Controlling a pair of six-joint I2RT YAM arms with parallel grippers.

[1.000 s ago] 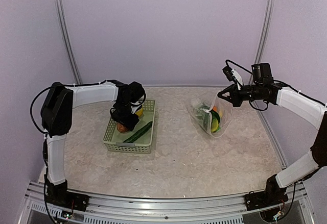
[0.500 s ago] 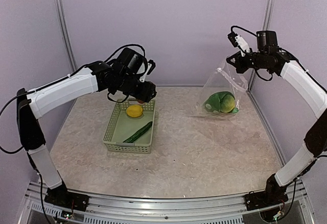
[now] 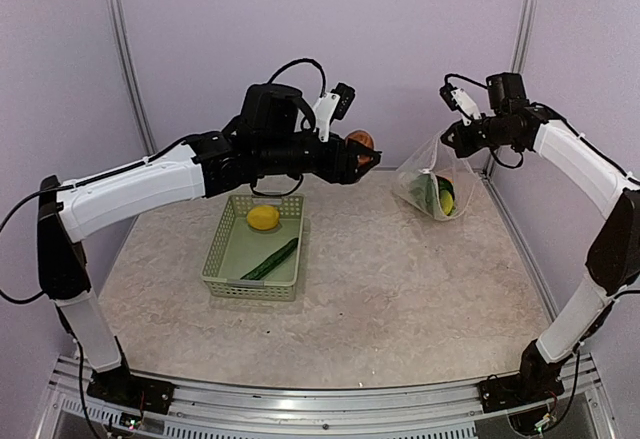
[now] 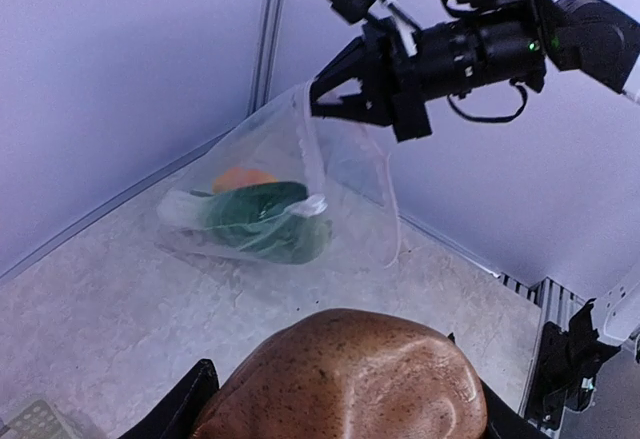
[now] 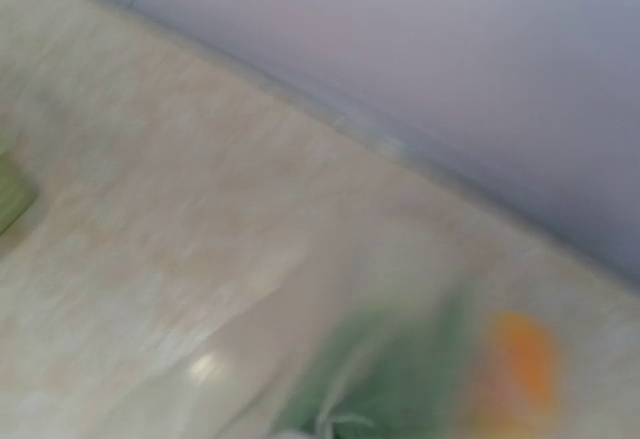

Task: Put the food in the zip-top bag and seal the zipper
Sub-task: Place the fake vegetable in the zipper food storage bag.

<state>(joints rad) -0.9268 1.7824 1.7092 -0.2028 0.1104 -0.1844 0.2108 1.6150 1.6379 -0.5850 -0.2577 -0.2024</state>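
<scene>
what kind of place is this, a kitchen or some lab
Probably a robot lab booth, not a kitchen: plain lilac walls close in the table, the left arm and right arm are bolted to a metal rail, and the lemon in the basket looks like a toy.

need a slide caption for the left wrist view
Brown speckled toy potato in the left claw, facing the zip-top bag hanging from the right claw

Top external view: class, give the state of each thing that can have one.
zip-top bag: mouth open, hanging from right gripper, food inside
right gripper: fingers shut on the bag's mouth edge
left gripper: shut on brown piece, held in the air
basket: holding lemon and cucumber piece
</scene>
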